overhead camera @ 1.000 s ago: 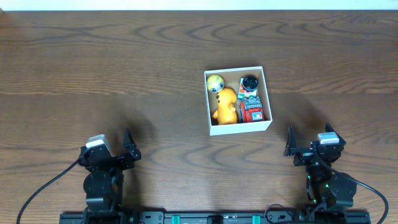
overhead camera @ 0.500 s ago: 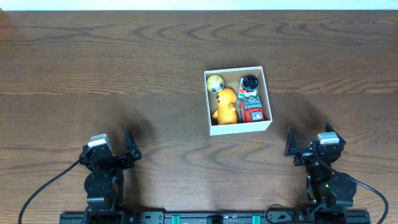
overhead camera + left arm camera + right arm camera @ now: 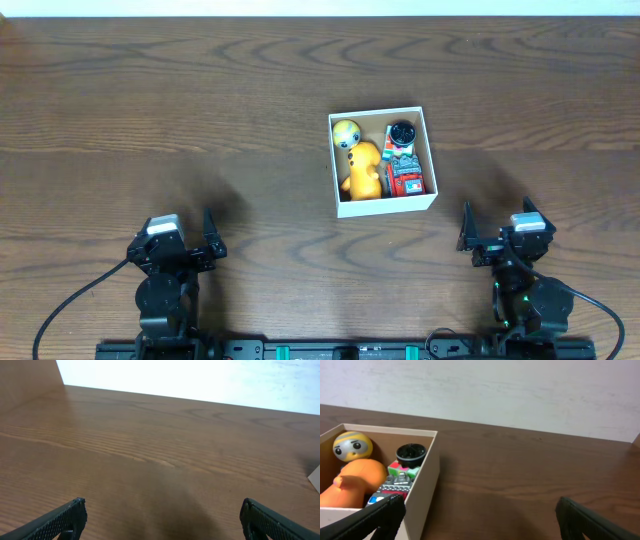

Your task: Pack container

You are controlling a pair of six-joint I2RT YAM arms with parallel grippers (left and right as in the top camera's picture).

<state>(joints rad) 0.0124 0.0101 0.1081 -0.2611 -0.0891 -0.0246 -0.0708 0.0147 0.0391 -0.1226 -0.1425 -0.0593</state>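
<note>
The container, a small square white box, stands right of the table's middle. It holds a yellow round-headed toy, an orange toy, a black round toy and a red, green and grey toy. In the right wrist view the container is at the left with the same toys inside. My left gripper is open and empty near the front edge, far left of the container. My right gripper is open and empty, in front of and right of the container. Both show open in their wrist views.
The brown wooden table spreads around the container. A pale wall lies beyond the table's far edge. A white corner of the container shows at the right edge of the left wrist view.
The left arm has stayed in place near the front edge. The right arm, container and toys have not moved.
</note>
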